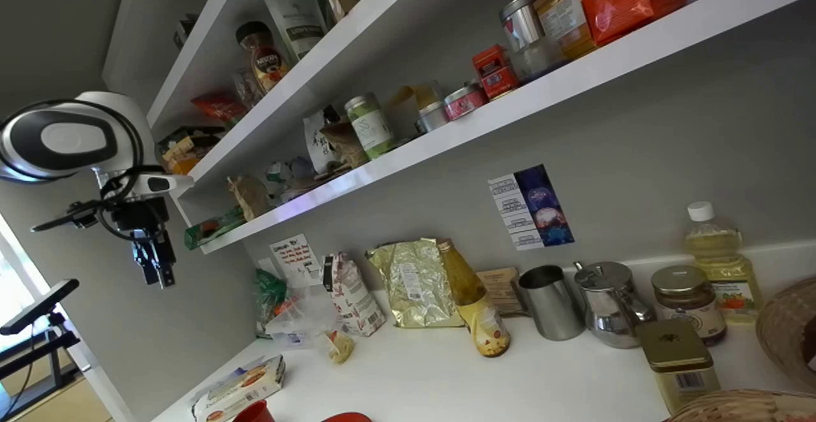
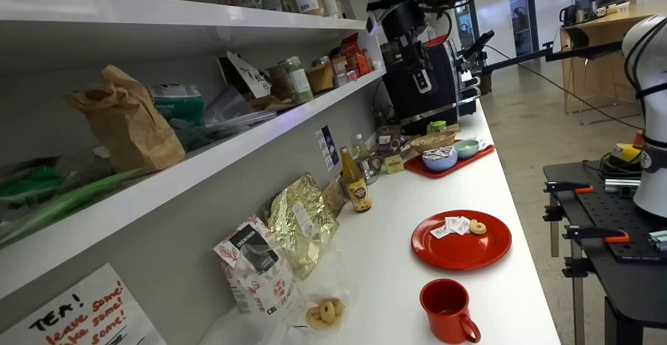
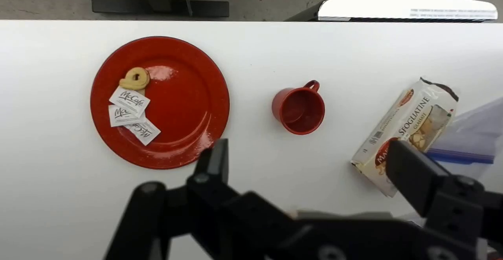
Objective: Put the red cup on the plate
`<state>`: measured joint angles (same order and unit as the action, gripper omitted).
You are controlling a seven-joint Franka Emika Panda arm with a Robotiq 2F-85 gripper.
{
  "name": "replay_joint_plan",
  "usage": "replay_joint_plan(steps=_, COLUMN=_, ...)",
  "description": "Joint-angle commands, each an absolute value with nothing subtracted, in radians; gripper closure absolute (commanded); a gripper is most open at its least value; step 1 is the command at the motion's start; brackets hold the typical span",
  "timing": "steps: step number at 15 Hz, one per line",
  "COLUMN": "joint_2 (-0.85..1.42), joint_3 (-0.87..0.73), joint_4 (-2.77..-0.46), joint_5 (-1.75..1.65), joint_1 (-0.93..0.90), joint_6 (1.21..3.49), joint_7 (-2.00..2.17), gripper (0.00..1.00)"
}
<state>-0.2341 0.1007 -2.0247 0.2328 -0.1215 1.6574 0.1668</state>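
The red cup (image 3: 299,108) stands upright on the white counter with its handle toward the counter edge. It also shows in an exterior view (image 2: 444,311) and partly at the bottom of an exterior view (image 1: 255,413). The red plate (image 3: 184,91) lies beside the cup, apart from it. It holds several white packets and a ring biscuit. The plate also shows in an exterior view (image 2: 458,256), and only its rim in an exterior view (image 1: 347,417). My gripper (image 3: 308,154) is open and empty, high above the counter. It also shows in both exterior views (image 1: 159,275) (image 2: 422,82).
A pastry packet (image 3: 406,130) lies on the counter near the cup. A yellow bottle (image 2: 355,181), a gold foil bag (image 2: 302,225) and a bag of ring biscuits (image 2: 325,312) stand along the wall. A white shelf (image 1: 357,180) with groceries overhangs the counter. A red tray (image 2: 435,174) carries bowls.
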Motion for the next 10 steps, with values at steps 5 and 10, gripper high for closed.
replay_joint_plan(steps=5, joint_2=-0.203, joint_3=0.156, joint_4=-2.101, joint_5=0.275, joint_1=-0.143, joint_6=1.739, joint_7=0.186, gripper=0.00)
replay_joint_plan(steps=10, joint_2=-0.192, joint_3=0.216, joint_4=-2.221, joint_5=0.261, joint_1=-0.166, joint_6=1.969, joint_7=0.311, gripper=0.00)
